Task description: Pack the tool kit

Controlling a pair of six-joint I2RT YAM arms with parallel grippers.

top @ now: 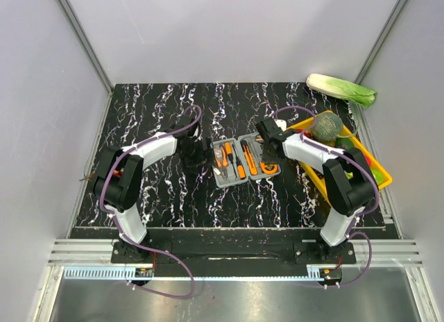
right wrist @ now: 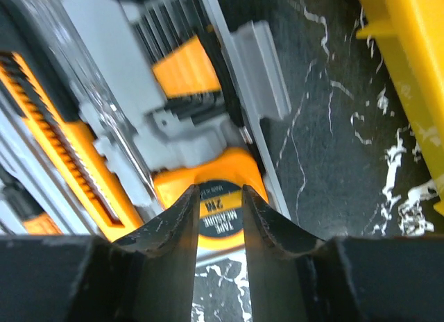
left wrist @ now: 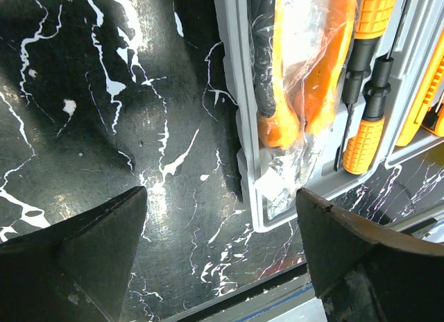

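Note:
The grey tool case lies open flat in the middle of the black marbled table, with orange-and-black tools in its trays. My right gripper hovers over the case's right half. In the right wrist view its jaws stand a narrow gap apart just above the orange tape measure, whose label shows between them; nothing is clamped. My left gripper is beside the case's left edge, and in its wrist view it is wide open over bare table. Bagged pliers and screwdrivers lie in the case.
A yellow tray holding a round green vegetable stands right of the case, close behind my right arm. A pale green cabbage lies at the back right corner. The table's front edge runs well away from my left fingers.

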